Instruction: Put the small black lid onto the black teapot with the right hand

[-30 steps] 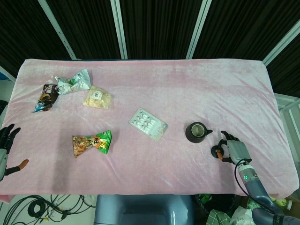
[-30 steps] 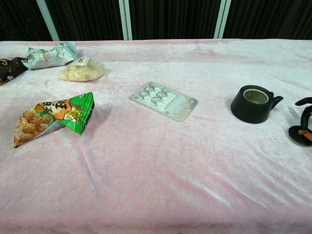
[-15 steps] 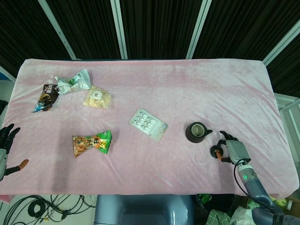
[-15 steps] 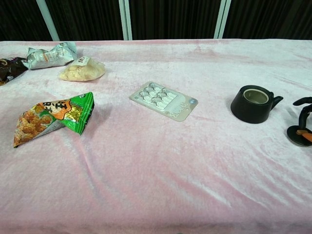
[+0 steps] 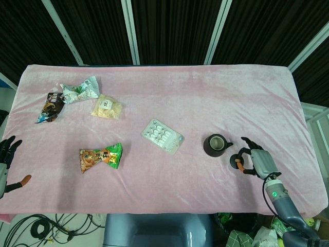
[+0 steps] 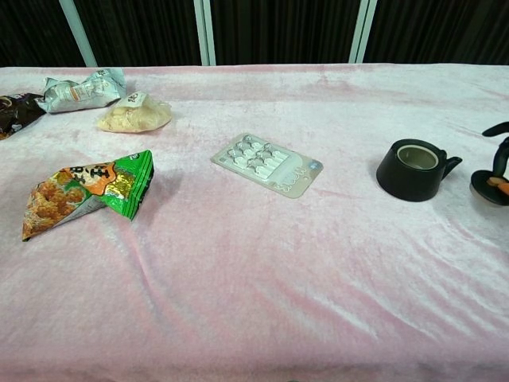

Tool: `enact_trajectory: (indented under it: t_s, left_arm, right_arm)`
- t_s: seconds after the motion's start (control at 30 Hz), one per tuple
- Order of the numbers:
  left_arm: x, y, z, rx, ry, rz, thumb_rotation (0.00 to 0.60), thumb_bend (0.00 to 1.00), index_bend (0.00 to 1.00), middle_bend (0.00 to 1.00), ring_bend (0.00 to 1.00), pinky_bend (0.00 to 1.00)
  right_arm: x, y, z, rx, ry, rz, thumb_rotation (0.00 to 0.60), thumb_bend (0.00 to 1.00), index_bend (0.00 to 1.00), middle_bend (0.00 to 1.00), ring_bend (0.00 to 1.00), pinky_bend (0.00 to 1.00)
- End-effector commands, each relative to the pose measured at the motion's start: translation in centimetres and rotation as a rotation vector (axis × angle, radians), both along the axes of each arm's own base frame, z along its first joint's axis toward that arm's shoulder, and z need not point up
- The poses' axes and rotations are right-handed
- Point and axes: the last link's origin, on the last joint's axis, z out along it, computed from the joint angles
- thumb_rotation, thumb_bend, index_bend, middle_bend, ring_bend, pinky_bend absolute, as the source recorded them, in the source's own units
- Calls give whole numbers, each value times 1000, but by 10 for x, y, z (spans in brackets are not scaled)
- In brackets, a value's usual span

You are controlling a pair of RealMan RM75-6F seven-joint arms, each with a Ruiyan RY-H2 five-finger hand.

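The black teapot (image 5: 215, 145) (image 6: 413, 169) stands open-topped on the pink cloth, its spout pointing right. Just right of the spout, my right hand (image 5: 254, 160) (image 6: 501, 155) grips the small black lid (image 5: 235, 157) (image 6: 486, 186), which is off the cloth. A narrow gap separates the lid from the spout. In the chest view the hand is mostly cut off by the right edge. My left hand (image 5: 6, 154) hangs at the table's far left edge, fingers spread and holding nothing.
A blister pack (image 5: 162, 136) lies left of the teapot. A green snack bag (image 5: 101, 157) sits further left. A pale bag (image 5: 107, 108), a silver wrapper (image 5: 79, 89) and a dark packet (image 5: 51, 106) lie at the back left.
My right hand has lifted the lid off the cloth and carried it up and slightly toward the teapot. The left hand and everything else stayed still.
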Motion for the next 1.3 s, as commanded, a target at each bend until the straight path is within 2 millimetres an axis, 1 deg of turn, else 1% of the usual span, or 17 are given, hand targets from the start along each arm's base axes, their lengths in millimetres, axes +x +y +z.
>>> enact_trajectory:
  t_s: [0.03,0.17,0.3,0.37,0.4,0.43,0.5,0.67,0.83,1.03,1.3]
  left_arm:
    - [0,0,0,1,1,1,600,163,88,0,0,0]
    - [0,0,0,1,1,1,600,163,88,0,0,0]
    - [0,0,-1,1,2,1,600,163,88,0,0,0]
    - [0,1,0,2,2,2,600,163,88,0,0,0]
    - [0,1,0,3,1,2,600,163,88,0,0,0]
    - [0,1,0,3,0,2,600,163,88,0,0,0]
    - [0,1,0,2,0,3,600,163,88,0,0,0]
    - [0,1,1,3,0,1,600,163,88,0,0,0]
    - [0,1,3,7,-3,1,600,163,88,0,0,0]
    - [0,2,3,3,-2,2,600,163,88,0,0,0]
    - [0,2,2,2,-2,4,600,163,89,0,0,0]
  right_arm:
    - [13,-8,13,-24,-6,33,600,358,751,72,132,185]
    - [35,-21,22,-17,-7,72,600,358,751,71,132,185]
    - [66,-43,25,13,15,119,600,358,751,68,132,185]
    - [80,-54,24,25,27,134,600,358,751,68,132,185]
    - [84,-57,23,28,28,136,600,358,750,68,132,185]
    - [93,-63,20,37,29,146,600,358,750,68,132,185]
    - [103,-73,15,57,40,142,600,358,750,68,132,185]
    - [110,-86,3,79,62,117,600,358,751,68,132,185]
    - [106,-93,-11,91,98,85,600,358,751,68,132,185]
    - [95,-95,-12,88,115,48,600,357,751,68,132,185]
    - [93,-95,-18,105,114,44,600,358,751,68,132,185]
